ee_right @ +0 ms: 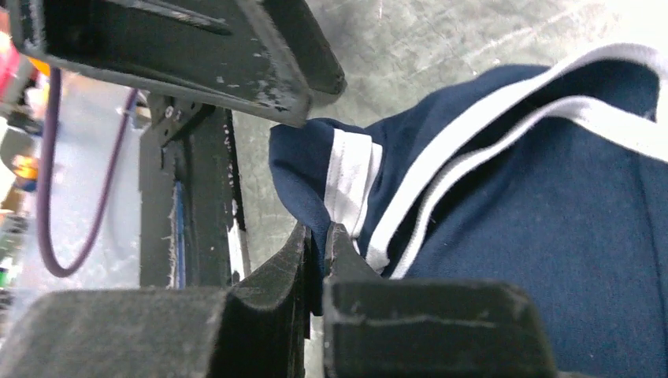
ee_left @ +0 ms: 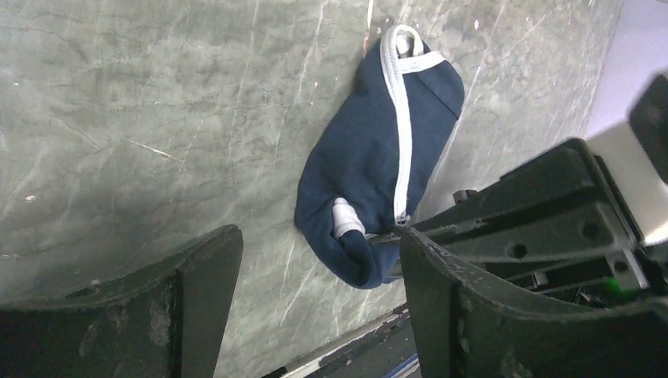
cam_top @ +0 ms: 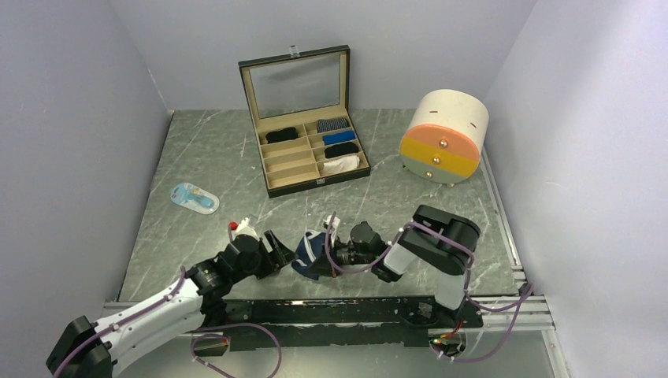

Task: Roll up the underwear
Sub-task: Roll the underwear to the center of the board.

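Note:
The navy blue underwear [cam_top: 309, 253] with white trim lies crumpled on the marble table near the front edge, between my two grippers. My right gripper [ee_right: 321, 236] is shut on a fold of its navy edge next to a white band, and the underwear [ee_right: 543, 228] fills the right of that view. My left gripper [ee_left: 315, 252] is open and empty, just left of the underwear [ee_left: 370, 157], its right finger close to the lower end. In the top view the left gripper [cam_top: 277, 246] and the right gripper [cam_top: 331, 250] flank the garment. A black roll [cam_top: 281, 135] lies in the box.
An open compartment box [cam_top: 277, 181] stands at the back centre and holds grey striped, black, blue and white rolls. A round drawer unit [cam_top: 443, 135] stands at the back right. A blue and white packet [cam_top: 194, 197] lies at the left. The metal front rail [cam_top: 331, 303] runs just in front of the garment.

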Motion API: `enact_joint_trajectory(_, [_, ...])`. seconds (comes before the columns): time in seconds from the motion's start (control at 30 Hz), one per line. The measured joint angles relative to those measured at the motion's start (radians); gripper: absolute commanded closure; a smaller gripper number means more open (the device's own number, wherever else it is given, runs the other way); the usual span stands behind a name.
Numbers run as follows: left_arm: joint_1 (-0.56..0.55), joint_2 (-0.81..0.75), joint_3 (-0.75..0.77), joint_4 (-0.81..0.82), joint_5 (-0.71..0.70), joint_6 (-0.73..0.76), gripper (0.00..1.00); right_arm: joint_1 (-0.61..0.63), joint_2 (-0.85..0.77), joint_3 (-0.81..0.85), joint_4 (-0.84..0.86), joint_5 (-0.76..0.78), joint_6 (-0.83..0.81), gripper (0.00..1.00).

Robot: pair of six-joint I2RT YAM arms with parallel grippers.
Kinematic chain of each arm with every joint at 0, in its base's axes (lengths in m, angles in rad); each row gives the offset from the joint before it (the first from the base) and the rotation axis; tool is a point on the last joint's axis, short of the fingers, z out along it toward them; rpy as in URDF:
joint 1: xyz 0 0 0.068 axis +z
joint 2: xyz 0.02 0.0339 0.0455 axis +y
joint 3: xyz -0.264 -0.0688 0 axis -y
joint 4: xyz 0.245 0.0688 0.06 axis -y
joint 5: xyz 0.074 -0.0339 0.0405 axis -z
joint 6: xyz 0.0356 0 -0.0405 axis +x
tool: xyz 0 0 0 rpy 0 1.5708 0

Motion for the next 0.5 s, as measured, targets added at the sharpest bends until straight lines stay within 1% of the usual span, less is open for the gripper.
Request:
enact_joint_trajectory(0.1, [0.0, -0.021, 0.005, -0.019, -0.002, 0.022, 0.22, -0.025, 0.059, -0.002, 0.071, -0.033, 0.118, 0.99])
enact_joint_trajectory(0.33, [0.0, -0.076, 0.008, -0.048, 0.013, 0.077, 0.25, -0.071, 0.216, -0.03, 0.333, -0.063, 0.408, 0.97])
enact_joint_trajectory(0.4, [0.0, -0.083, 0.008, -0.048, 0.024, 0.09, 0.26, -0.08, 0.234, -0.031, 0.369, -0.063, 0.464, 0.96])
enact_joint_trajectory(0.5, [0.0, -0.082, -0.003, -0.013, 0.054, 0.111, 0.28, -0.091, 0.238, -0.031, 0.37, -0.062, 0.512, 0.96])
